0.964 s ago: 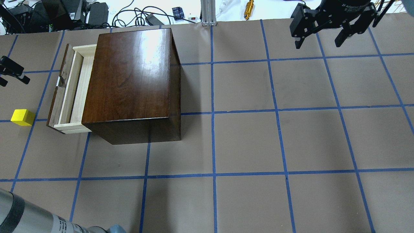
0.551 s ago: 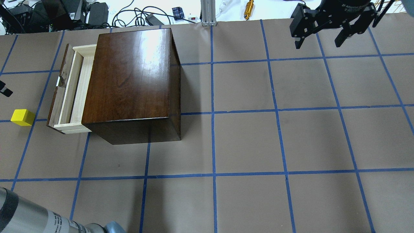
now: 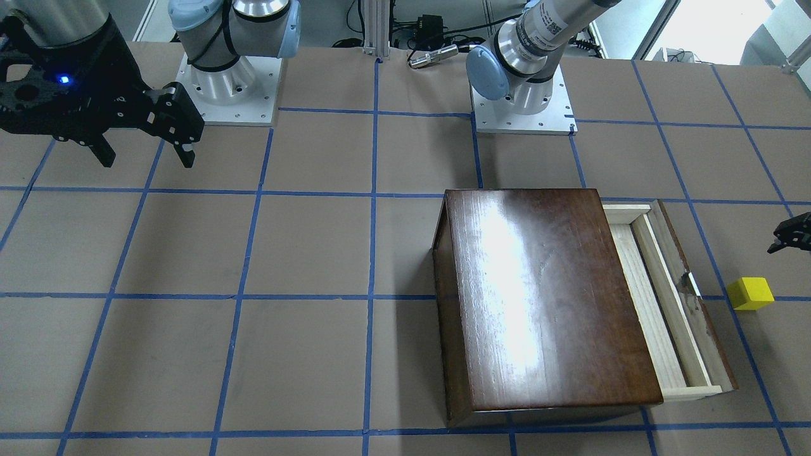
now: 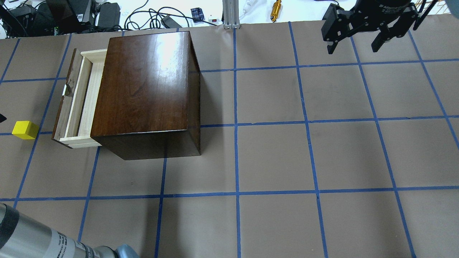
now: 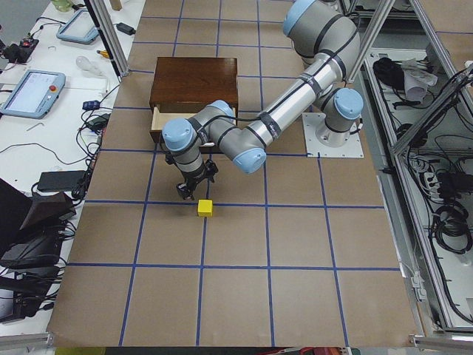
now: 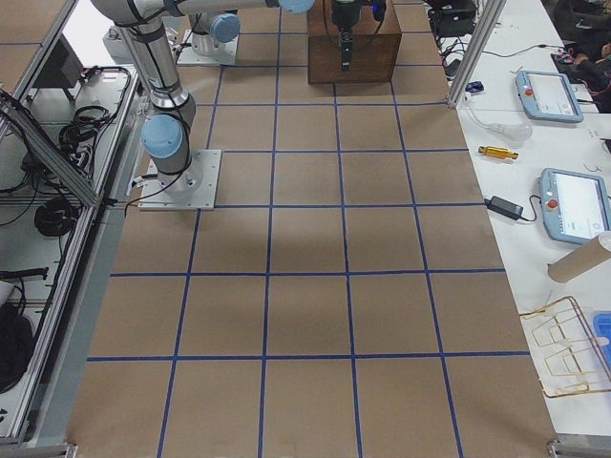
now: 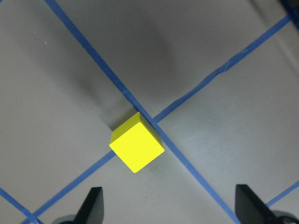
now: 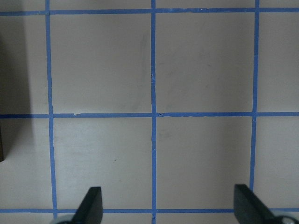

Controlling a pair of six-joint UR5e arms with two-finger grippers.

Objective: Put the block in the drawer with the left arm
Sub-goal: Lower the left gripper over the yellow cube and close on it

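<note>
The yellow block sits on the table on a blue tape line, left of the open drawer of the dark brown box. The drawer shows empty pale wood. My left gripper is open and hovers well above and beside the block, which lies ahead of its fingertips, not between them. This gripper also shows at the edge of the front-facing view, a little beyond the block. My right gripper is open and empty, held high at the far right.
The box stands between the two arms, its drawer opening toward my left side. Cables, a power strip and a brass part lie beyond the table's far edge. The left arm's forearm crosses the near left corner.
My left gripper has moved along the left edge of the overhead view, toward the block, and is now almost out of that view. The block, drawer and right gripper have not moved.
</note>
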